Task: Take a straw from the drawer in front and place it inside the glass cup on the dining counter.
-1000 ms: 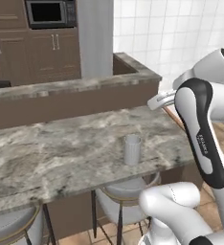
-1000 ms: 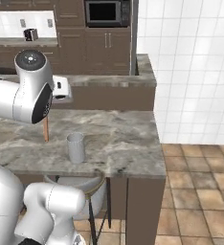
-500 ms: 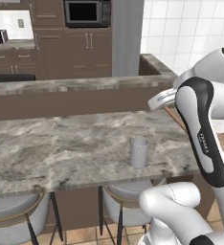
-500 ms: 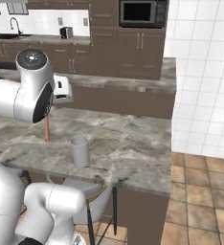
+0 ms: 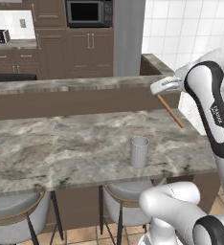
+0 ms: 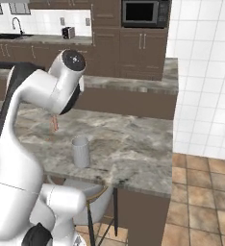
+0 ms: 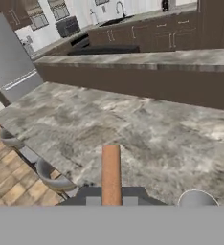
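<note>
Gripper point(image 7: 111, 201) clamped on straw point(image 5: 171, 111), fingertips cut off; glass cup point(image 5: 139, 151) apart — upright.

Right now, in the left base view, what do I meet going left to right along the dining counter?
Bare dining counter → glass cup → straw, shut in the hand.

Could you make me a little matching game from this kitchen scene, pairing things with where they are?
Things:
1. straw
2. glass cup
3. microwave
4. stool

Places:
A. built into the dark cabinets at the back
B. held in the hand, above the counter
C. tucked under the dining counter
D. standing upright on the dining counter

Pairs: 1-B, 2-D, 3-A, 4-C
</note>
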